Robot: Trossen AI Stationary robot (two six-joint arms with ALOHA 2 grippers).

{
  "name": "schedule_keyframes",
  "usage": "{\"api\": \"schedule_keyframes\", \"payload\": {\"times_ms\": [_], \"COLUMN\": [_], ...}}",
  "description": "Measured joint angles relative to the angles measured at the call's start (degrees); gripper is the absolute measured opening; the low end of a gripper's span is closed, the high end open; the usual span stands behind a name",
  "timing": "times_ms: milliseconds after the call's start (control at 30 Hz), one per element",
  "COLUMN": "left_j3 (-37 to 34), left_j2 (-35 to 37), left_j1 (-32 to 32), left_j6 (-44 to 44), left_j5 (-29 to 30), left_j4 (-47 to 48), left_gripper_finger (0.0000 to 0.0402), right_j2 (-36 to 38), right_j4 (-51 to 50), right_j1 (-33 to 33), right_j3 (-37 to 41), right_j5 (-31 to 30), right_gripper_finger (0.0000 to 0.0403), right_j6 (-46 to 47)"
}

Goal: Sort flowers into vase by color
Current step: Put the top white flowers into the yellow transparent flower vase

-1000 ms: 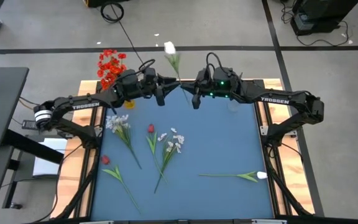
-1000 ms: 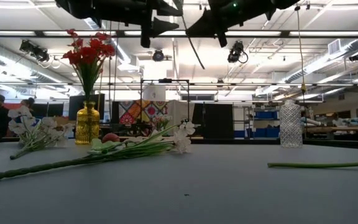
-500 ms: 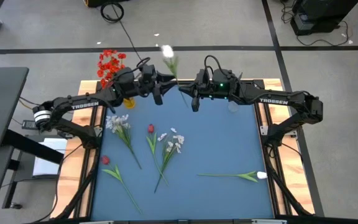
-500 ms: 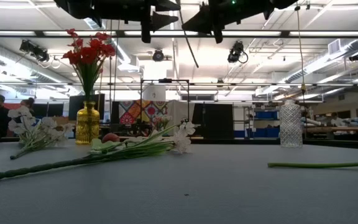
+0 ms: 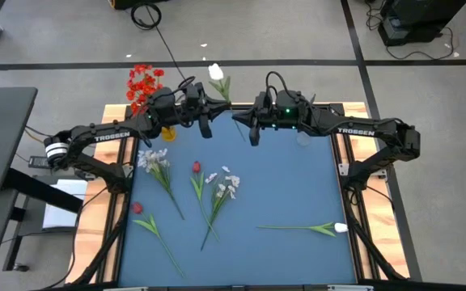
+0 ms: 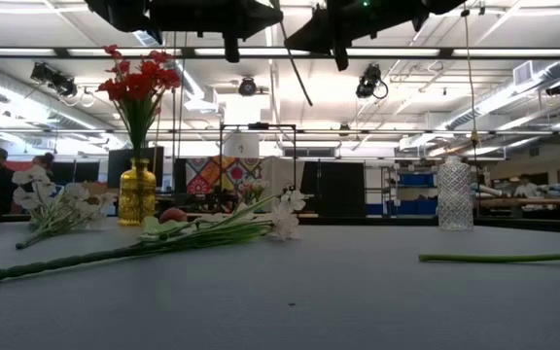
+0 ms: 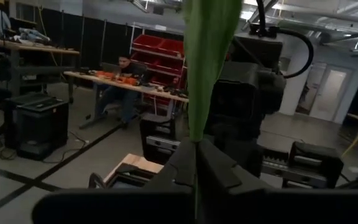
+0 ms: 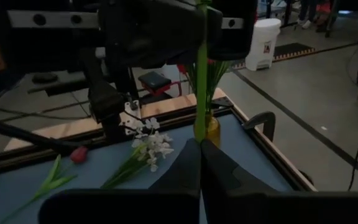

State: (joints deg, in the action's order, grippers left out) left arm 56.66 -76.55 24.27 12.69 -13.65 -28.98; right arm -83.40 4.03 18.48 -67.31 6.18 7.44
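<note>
Overhead, left end effector (image 5: 209, 107) and right end effector (image 5: 242, 115) both clamped on white flower (image 5: 216, 72) stem above tabletop (image 5: 281, 186); yellow vase (image 6: 136, 193) with red flowers (image 5: 142, 83) nearby; other flowers (image 5: 217, 194) lying below.

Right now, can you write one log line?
left gripper: shut on white flower stem | right gripper: shut on same stem | phase: handover above table

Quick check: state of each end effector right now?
Left end effector: closed on the white flower, at its stem.
Right end effector: closed on the same flower's stem; both are raised above the table's far edge.
</note>
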Motion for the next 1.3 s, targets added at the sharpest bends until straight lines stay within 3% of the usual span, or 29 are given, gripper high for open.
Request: {"api": "schedule_keyframes", "payload": {"times_ms": [133, 233, 333, 433, 600, 867, 967, 1100, 1300], "left_j3": [0.0, 0.0, 0.0, 0.0, -0.5, -11.7, -12.6, -11.2, -11.1], "left_j2": [0.4, 2.4, 5.0, 8.5, 15.4, 26.3, 29.3, 31.3, 31.1], "left_j1": [0.0, 0.0, -0.1, -0.1, 1.4, 8.7, 10.3, 10.7, 12.6], "left_j6": [-0.2, -1.4, -3.1, -5.0, -10.7, -10.7, -13.2, -19.2, -20.9], "left_j5": [0.8, 5.5, 9.9, 14.1, 21.0, 25.6, 27.2, 28.1, 29.5], "left_j4": [1.1, 5.2, 12.7, 21.5, 32.4, 34.0, 33.5, 33.5, 39.5], "left_gripper_finger": [0.0004, 0.0003, 0.0002, 0.0002, 0.0001, 0.0, 0.0, 0.0, 0.0], "right_j2": [0.0, 0.0, 0.0, 0.0, 0.0, 0.0, 0.0, 0.0, 0.0], "right_j4": [-0.2, -1.1, -3.3, -4.9, -5.5, -5.5, -5.5, -5.4, -5.5], "right_j1": [0.0, 0.0, 0.7, 1.7, 1.9, 0.5, -0.4, -0.9, -0.8], "right_j3": [0.0, -0.1, -0.1, -0.1, -0.1, -0.1, -0.1, -0.1, -0.1], "right_j5": [-1.8, -6.5, -12.9, -14.1, -13.6, -14.9, -15.4, -15.7, -15.8], "right_gripper_finger": [0.0046, 0.0091, 0.0132, 0.0156, 0.0162, 0.016, 0.016, 0.016, 0.016], "right_j6": [1.4, 2.1, 4.5, 6.3, 8.1, 10.7, 10.9, 10.8, 11.0]}}
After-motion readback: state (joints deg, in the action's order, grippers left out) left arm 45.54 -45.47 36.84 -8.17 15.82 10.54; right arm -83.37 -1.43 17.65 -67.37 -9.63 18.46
